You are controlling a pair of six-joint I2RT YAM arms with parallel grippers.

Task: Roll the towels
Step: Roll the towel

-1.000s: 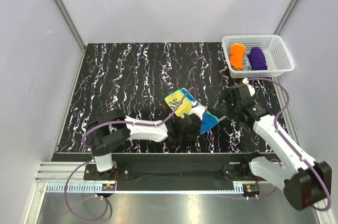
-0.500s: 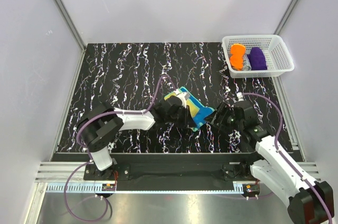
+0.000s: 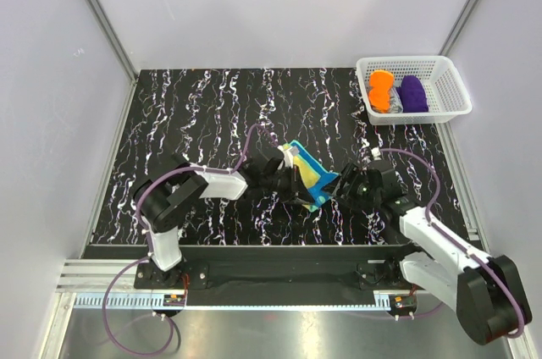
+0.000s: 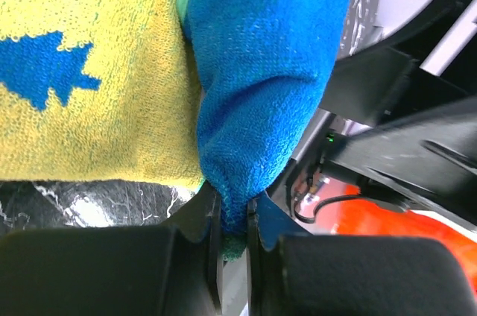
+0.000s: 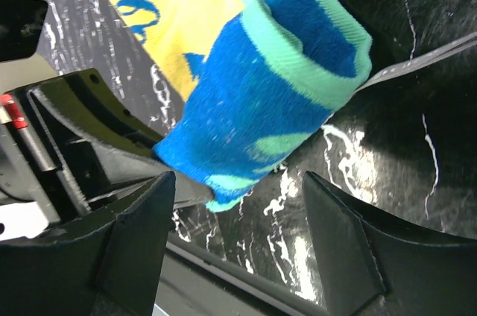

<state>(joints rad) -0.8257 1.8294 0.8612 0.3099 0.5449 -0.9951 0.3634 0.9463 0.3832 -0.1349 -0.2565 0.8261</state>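
Towel (image 4: 261,70) pinched in left gripper (image 4: 235,219) (only its wrist cam shows that), right gripper (image 5: 238,226) gaping at its 3 o'clock, closer now.

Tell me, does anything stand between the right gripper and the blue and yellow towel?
Nothing visible does. The open right gripper faces the towel directly, at its folded end. The left gripper pinches its blue edge from the other side.

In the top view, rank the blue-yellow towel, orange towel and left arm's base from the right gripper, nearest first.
1. Blue-yellow towel, just left of the right gripper.
2. Orange towel, in the far-right basket.
3. Left arm's base, near-left edge.
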